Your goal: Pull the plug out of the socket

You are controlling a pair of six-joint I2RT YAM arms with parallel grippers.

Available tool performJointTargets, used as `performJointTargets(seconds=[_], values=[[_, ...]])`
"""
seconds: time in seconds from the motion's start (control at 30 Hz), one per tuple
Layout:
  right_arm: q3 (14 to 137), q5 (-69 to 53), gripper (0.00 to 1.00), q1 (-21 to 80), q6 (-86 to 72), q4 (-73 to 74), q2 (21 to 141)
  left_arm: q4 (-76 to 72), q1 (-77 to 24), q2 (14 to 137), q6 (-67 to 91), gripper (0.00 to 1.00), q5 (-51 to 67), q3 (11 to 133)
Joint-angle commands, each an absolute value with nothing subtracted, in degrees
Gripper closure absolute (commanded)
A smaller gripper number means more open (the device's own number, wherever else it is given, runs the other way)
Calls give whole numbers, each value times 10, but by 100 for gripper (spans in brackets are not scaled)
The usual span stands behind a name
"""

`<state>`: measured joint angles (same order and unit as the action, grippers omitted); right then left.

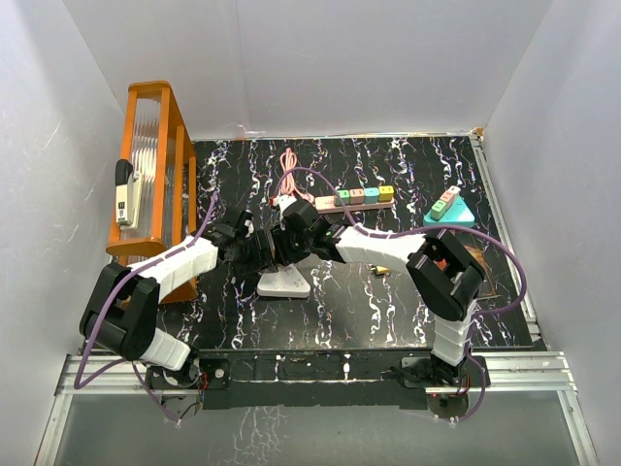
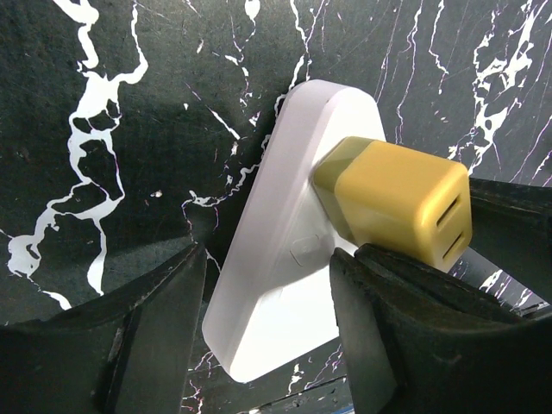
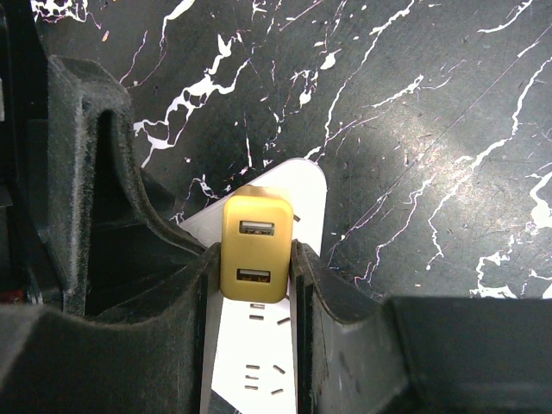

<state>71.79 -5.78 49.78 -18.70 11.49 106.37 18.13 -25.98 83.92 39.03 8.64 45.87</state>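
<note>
Right fingers [image 3: 321, 302] pinched shut on both flanks of the yellow USB charger plug [image 3: 254, 250]; left fingers [image 2: 155, 332] spread astride the white power strip [image 2: 276, 259], close against its edges, with no telling whether squeezing it. Plug not yet out: seated upright near the strip's rounded end, on the black marble bench [image 3: 414, 129]. Grasp apparently done; left to do, pulling straight off with the strip held down.
</note>
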Motion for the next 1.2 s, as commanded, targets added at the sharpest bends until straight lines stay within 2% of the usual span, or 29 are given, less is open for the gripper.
performJointTargets(seconds=[0.0, 0.33, 0.73, 1.17], values=[[749, -66, 85, 502, -190, 85, 1048, 182, -258, 845, 387, 43, 72, 445], [764, -64, 92, 503, -199, 73, 1024, 181, -257, 853, 388, 44, 66, 384], [787, -26, 100, 502, -194, 51, 960, 191, -258, 853, 397, 44, 48, 371], [725, 46, 100, 497, -191, 32, 870, 196, -258, 858, 389, 45, 52, 381]])
